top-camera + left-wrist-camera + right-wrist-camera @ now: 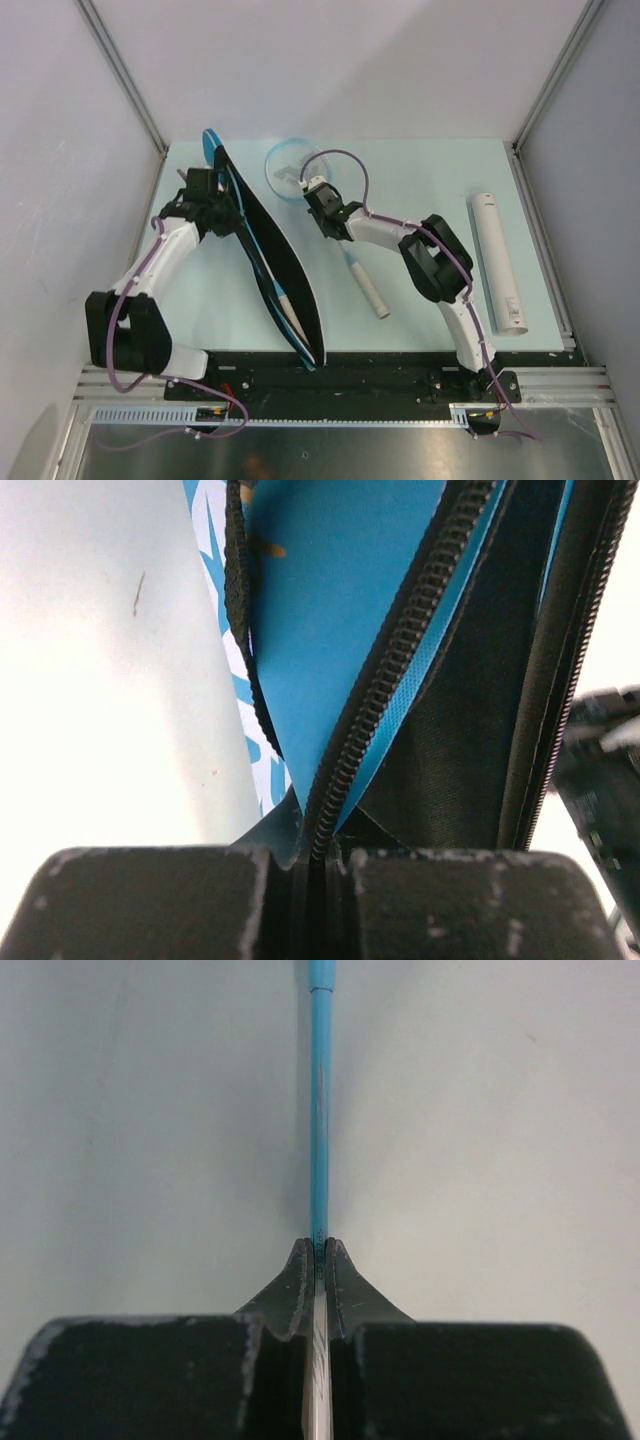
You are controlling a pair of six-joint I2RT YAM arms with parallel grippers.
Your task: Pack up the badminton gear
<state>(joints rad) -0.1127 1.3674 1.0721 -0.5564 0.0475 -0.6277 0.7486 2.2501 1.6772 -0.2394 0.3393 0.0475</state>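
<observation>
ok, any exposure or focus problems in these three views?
Left wrist: table blown out to white at left, bag zipper sharp. Right wrist: flat, even light, racket crisp, no glare. Top external: evenly lit, only faint shadows on the table.

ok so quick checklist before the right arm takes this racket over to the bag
1. Right tool shut on the racket shaft: ok.
2. Left tool shut on the bag edge by the zipper: ok.
3. Bag mouth lifted open: ok.
4. Mouth wide enough for the racket head: cannot tell.
5. Second racket lying inside the bag: ok.
6. Tube off to the right, out of the path: ok.
</observation>
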